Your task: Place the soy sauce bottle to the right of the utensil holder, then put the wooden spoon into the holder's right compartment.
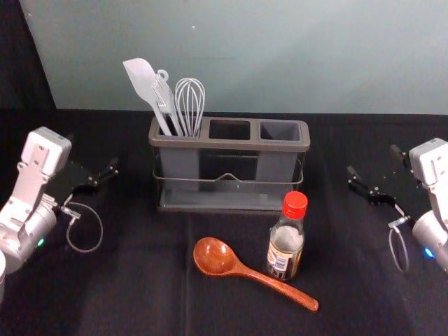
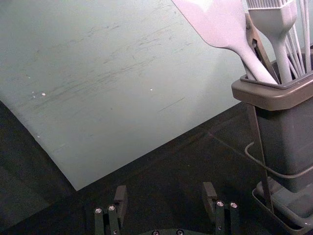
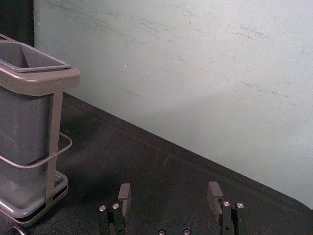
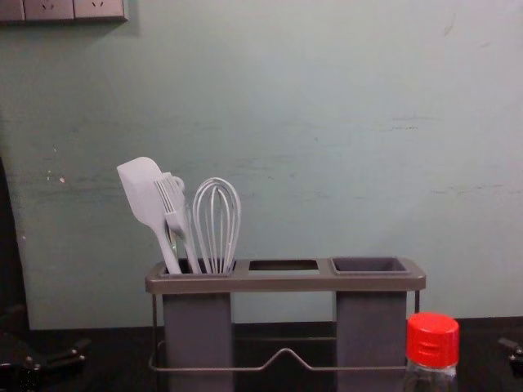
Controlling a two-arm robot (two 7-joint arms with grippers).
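The left tool (image 1: pixel 92 153) hangs well to the left of the utensil holder (image 1: pixel 229 143), its fingers spread apart in an open grip. The holder stands upright on the dark-covered table (image 1: pixel 133 280), across the middle, with a pale wall (image 1: pixel 336 63) on its far side. Its left compartment holds, from left to right, a white spatula (image 1: pixel 141 78), a brush (image 1: pixel 165 98) and a wire whisk (image 1: pixel 190 101), all upright with their heads up; the spatula leans left. A middle opening comes next in the frame, then the right compartment (image 1: pixel 280 131) with its mouth upward.

On the near side of the holder lies the wooden spoon (image 1: pixel 215 257), its bowl to the left and its handle slanting to the near right, passing just on the near side of the soy sauce bottle (image 1: pixel 285 241). Whether those two touch, I cannot tell. The bottle stands upright, red cap on top, near the holder's right end but on its near side. Well to the right of both, the right tool (image 1: pixel 372 160) hangs open too, fingers wide apart.
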